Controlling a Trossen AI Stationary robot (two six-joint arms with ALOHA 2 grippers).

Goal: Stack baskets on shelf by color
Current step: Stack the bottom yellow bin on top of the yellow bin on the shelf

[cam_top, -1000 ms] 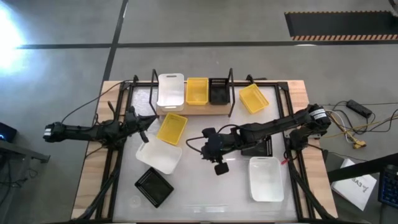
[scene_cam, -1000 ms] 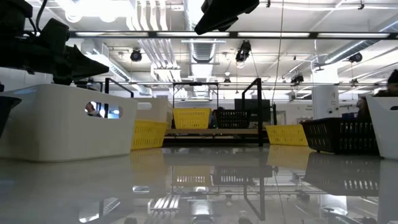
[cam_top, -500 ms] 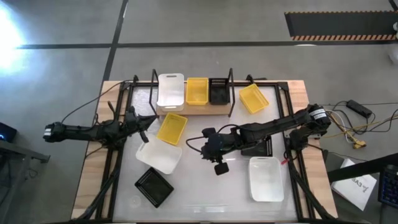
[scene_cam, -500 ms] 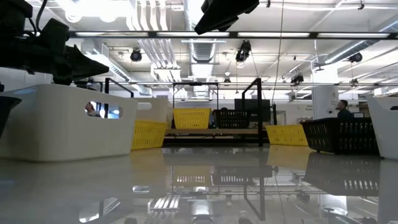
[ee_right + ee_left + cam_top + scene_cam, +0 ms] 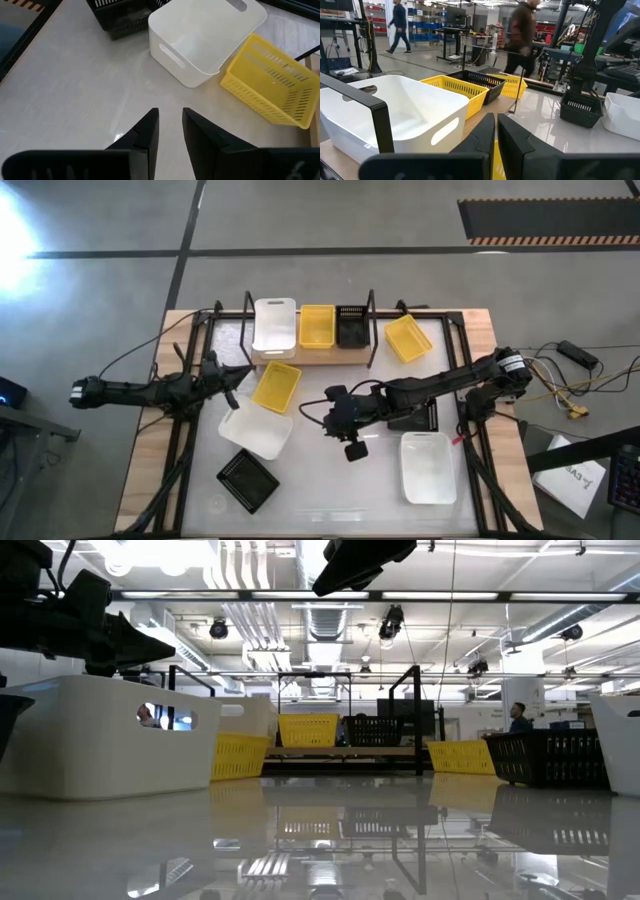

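The wooden shelf (image 5: pixel 306 357) at the table's far side carries a white basket (image 5: pixel 274 325), a yellow basket (image 5: pixel 317 326) and a black basket (image 5: pixel 351 326) side by side. On the table lie two yellow baskets (image 5: pixel 276 386) (image 5: pixel 408 338), two white baskets (image 5: pixel 256 430) (image 5: pixel 427 468) and two black baskets (image 5: pixel 247 480) (image 5: pixel 424 416). My left gripper (image 5: pixel 243 375) is shut and empty, just left of the near yellow basket. My right gripper (image 5: pixel 327 415) hovers over the table's middle, its fingers (image 5: pixel 150 125) slightly apart and empty.
The shelf's black wire uprights (image 5: pixel 248 320) (image 5: pixel 372 315) stand at its ends. My right arm lies over the black basket at the right. Bare tabletop (image 5: pixel 330 480) shows at the near middle. A person (image 5: pixel 517 718) walks in the room beyond.
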